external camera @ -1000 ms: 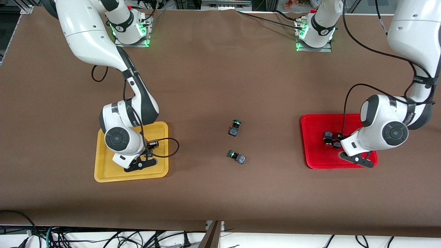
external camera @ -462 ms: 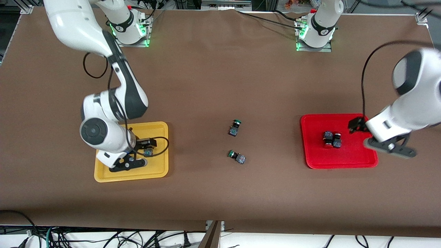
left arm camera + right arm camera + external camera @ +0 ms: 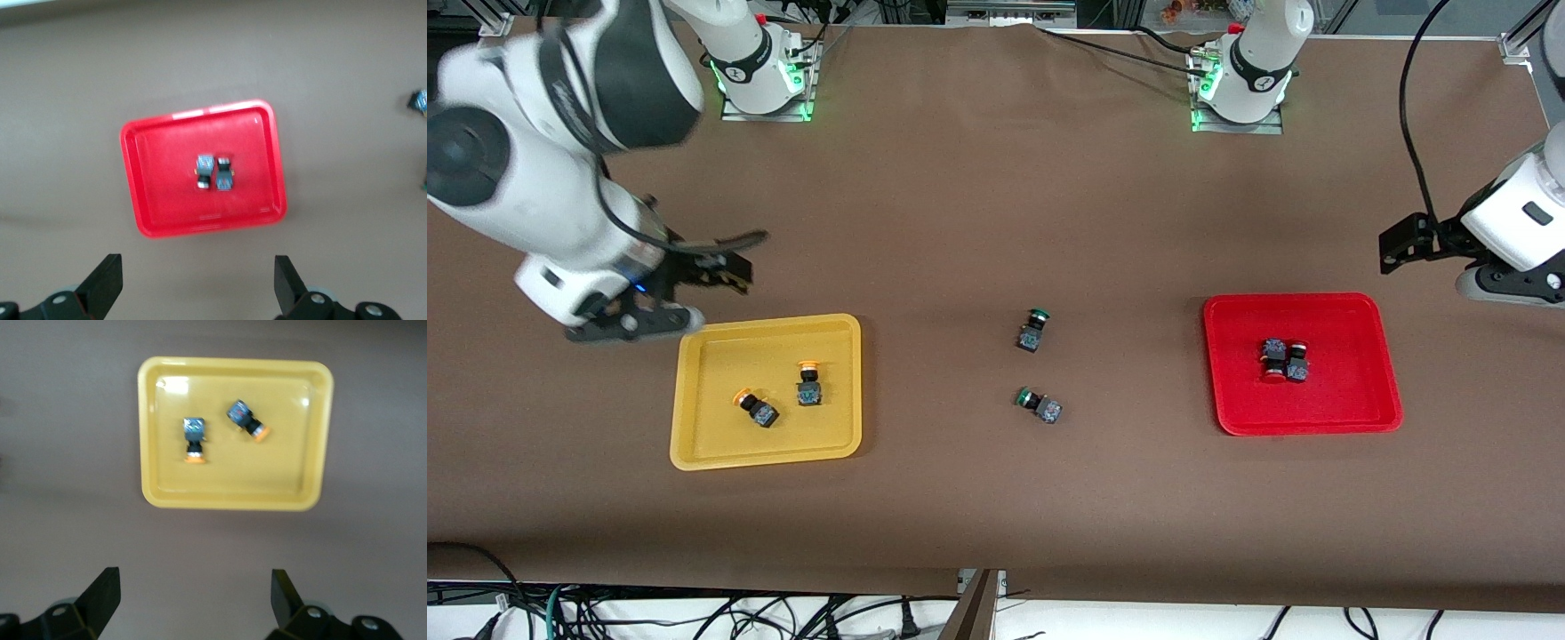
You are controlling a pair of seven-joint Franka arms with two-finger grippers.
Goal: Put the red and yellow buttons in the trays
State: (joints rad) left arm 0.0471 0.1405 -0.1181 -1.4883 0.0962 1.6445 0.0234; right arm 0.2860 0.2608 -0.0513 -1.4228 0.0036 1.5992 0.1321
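Both grippers hang in the air with fingers spread wide and nothing between them. Right gripper [image 3: 636, 311] is over bare table beside the yellow tray [image 3: 694, 449], where two orange-yellow-capped buttons [image 3: 754, 408] [image 3: 810, 386] lie slightly apart. Left gripper [image 3: 1485, 267] is over bare table beside the red tray [image 3: 1383, 413], where two red-capped buttons [image 3: 1272, 357] [image 3: 1297, 364] lie touching side by side. Two green-capped switches [image 3: 1032, 330] [image 3: 1040, 404] sit on the brown table [image 3: 996, 498] between the trays. No writing is readable.
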